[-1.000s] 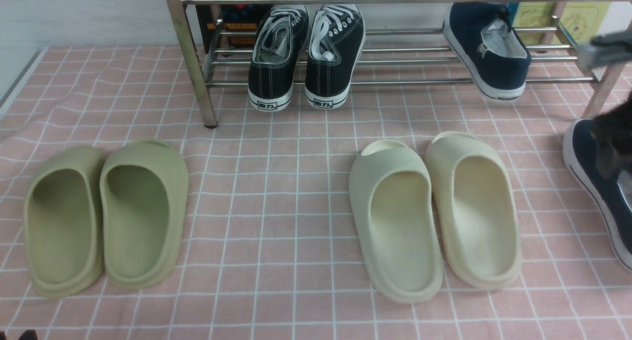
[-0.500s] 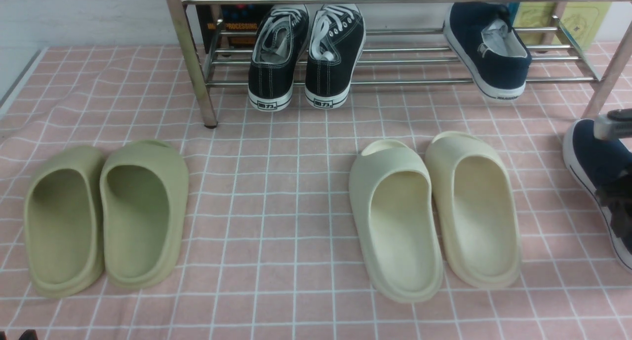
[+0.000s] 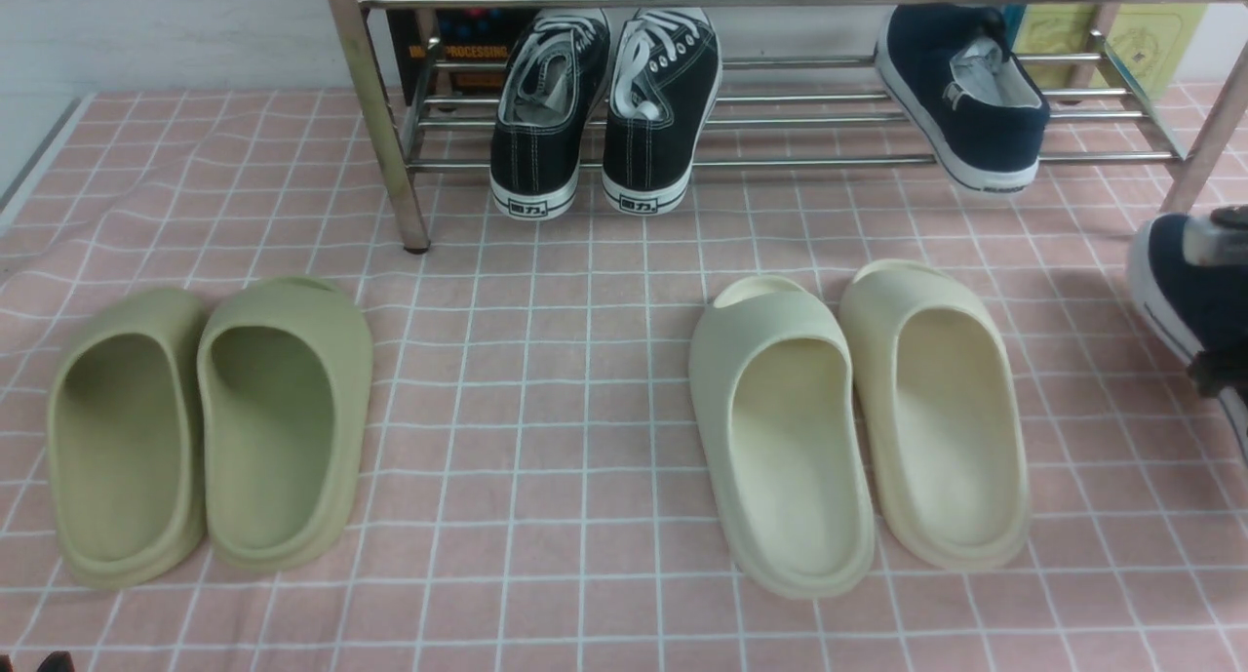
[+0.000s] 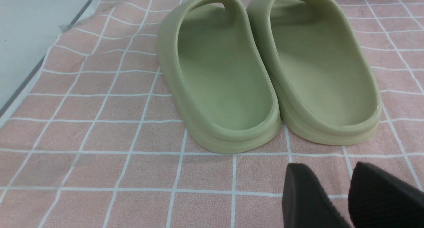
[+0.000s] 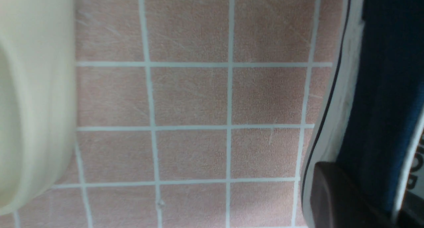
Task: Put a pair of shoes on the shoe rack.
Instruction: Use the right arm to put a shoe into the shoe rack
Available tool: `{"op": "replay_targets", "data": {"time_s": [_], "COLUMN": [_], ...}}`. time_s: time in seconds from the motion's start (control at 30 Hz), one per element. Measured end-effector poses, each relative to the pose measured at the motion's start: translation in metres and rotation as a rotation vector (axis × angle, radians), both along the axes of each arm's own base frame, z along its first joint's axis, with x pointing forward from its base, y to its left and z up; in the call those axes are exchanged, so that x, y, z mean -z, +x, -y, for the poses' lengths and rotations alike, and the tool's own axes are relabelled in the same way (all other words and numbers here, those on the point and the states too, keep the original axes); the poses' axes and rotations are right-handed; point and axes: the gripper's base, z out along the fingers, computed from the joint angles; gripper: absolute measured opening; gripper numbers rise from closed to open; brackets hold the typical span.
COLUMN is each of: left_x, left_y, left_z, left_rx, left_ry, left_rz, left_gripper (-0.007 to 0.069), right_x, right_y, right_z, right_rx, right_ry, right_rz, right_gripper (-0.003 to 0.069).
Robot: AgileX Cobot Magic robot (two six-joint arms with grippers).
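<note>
Right gripper (image 3: 1221, 370): one finger (image 5: 334, 195) presses the side wall of the second navy shoe (image 3: 1175, 292). The opposing finger is hidden, so the jaws appear clamped on that wall. This shoe is at far right, near the shoe rack (image 3: 375, 116) leg. The first navy shoe (image 3: 960, 97) rests on the rack's lower bars. Left gripper (image 4: 331, 175): narrowly parted, empty, near the green slides (image 4: 265, 72).

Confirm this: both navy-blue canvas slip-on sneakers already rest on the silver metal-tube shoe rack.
Not both. Only one navy-blue canvas slip-on sneaker rests on the silver metal-tube shoe rack; the other navy slip-on is off it, over the pink checked cloth at the right edge of the front view.
</note>
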Motion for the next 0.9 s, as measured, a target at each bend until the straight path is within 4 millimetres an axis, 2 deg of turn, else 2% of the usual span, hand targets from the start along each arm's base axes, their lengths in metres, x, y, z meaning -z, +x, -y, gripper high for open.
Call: {"op": "replay_targets", "data": {"time_s": [0.13, 0.33, 0.73, 0.9], "left_x": [0.000, 0.000, 0.000, 0.000], "left_y": [0.000, 0.000, 0.000, 0.000], "left_z": [0.000, 0.000, 0.000, 0.000], "left_rx": [0.000, 0.000, 0.000, 0.000], "left_ry": [0.000, 0.000, 0.000, 0.000], "left_rz": [0.000, 0.000, 0.000, 0.000], "left_gripper": [0.0239, 0.0239, 0.0239, 0.0239], "right_x": [-0.034, -0.053, -0.052, -0.050], "right_y": [0.000, 0.021, 0.070, 0.112], "right_z": [-0.003, -0.002, -0.010, -0.028], "right_rx": [-0.013, -0.027, -0.048, -0.079], "right_ry": [0.018, 0.027, 0.156, 0.281], "right_rz": [0.099, 0.164, 0.044, 0.089], "right_gripper": [0.0013, 0.0013, 0.0013, 0.0014]}}
